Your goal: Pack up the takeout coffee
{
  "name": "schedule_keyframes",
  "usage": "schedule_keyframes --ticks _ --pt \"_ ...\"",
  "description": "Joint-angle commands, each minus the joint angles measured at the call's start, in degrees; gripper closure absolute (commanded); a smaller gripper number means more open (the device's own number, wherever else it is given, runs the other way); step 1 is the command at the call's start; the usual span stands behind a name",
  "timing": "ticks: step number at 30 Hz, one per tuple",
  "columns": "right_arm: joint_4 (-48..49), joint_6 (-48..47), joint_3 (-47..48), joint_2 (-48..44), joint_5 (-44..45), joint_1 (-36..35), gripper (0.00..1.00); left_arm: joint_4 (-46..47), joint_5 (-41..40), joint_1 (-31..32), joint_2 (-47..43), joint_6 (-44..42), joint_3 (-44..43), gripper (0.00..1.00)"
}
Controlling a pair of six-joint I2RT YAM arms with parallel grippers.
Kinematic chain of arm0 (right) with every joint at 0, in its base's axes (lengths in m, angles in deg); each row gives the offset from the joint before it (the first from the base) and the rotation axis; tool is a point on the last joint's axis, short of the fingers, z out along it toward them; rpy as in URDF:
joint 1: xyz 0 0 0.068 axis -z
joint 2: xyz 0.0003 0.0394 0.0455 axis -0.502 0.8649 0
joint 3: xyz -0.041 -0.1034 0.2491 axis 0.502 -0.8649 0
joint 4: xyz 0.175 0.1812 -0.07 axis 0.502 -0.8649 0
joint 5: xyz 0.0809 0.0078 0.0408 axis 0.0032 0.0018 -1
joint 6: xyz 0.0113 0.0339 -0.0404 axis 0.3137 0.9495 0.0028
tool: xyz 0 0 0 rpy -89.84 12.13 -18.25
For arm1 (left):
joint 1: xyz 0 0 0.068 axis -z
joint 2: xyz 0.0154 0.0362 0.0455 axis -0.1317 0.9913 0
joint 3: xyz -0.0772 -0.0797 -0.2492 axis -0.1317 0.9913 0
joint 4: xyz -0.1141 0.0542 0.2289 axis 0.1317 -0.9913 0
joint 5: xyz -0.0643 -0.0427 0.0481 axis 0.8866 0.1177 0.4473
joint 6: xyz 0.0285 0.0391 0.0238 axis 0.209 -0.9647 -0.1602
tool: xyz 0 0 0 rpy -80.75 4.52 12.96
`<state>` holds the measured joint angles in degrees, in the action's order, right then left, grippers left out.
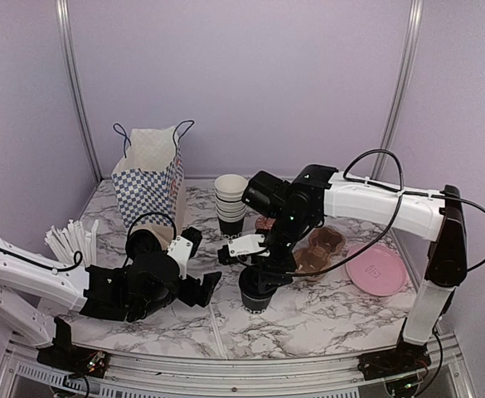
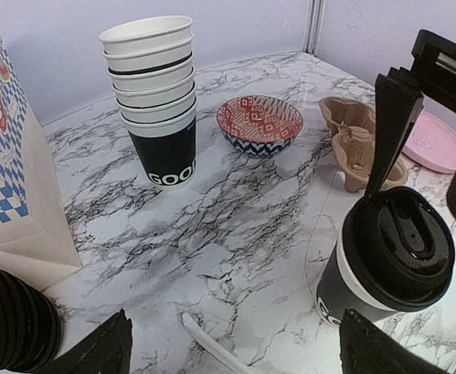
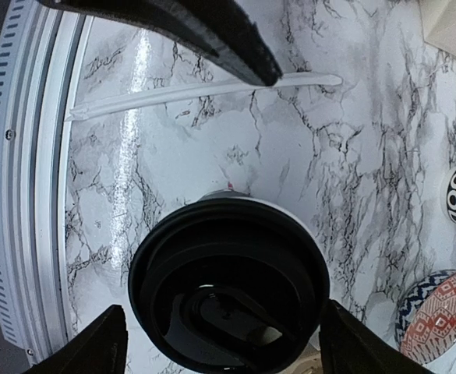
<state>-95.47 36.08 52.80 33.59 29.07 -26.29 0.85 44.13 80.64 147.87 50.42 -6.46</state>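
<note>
- My left gripper [image 2: 235, 352] sat nearest me, its jaws spread wide with nothing between them, looking across the marble table [image 2: 235, 226] at the cup.
- The takeout coffee [image 1: 254, 292] stood on the table near the front edge, just right of that gripper. It was upright with its long axis vertical, its black lid facing up and its white print low on the wall.
- My right gripper [image 3: 224, 336] hung directly over the lid, fingers [image 3: 95, 347] parted to either side and gripping nothing. I could not tell whether they touched the rim.
- I judged the main risk to be closing at lid height, which could pop the lid off or let the cup slip. Squeezing too hard lower down could crush the paper wall.
- The two grippers were close together, so a careless swing could knock the cup over.
- The paper bag [image 1: 149, 178] stood well apart at the far left, and a tilt while carrying the cup there could spill it.
</note>
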Motion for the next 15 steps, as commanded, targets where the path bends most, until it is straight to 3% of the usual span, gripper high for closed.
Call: schedule_keyframes --ticks 1,11,15 --pt "1.15 0.86 0.32 -3.66 -1.48 -0.62 0.14 -0.25 0.43 0.13 0.39 0.08 -1.85 0.07" --pt "2.7 1.23 -1.95 -6.0 -1.91 -0.13 0.11 -1.15 0.87 0.13 0.43 1.32 -2.95 0.07" --pt "4.4 2.97 -3.28 -9.5 -6.44 5.14 0.12 -6.51 2.11 -0.85 1.62 13.0 -6.53 0.11"
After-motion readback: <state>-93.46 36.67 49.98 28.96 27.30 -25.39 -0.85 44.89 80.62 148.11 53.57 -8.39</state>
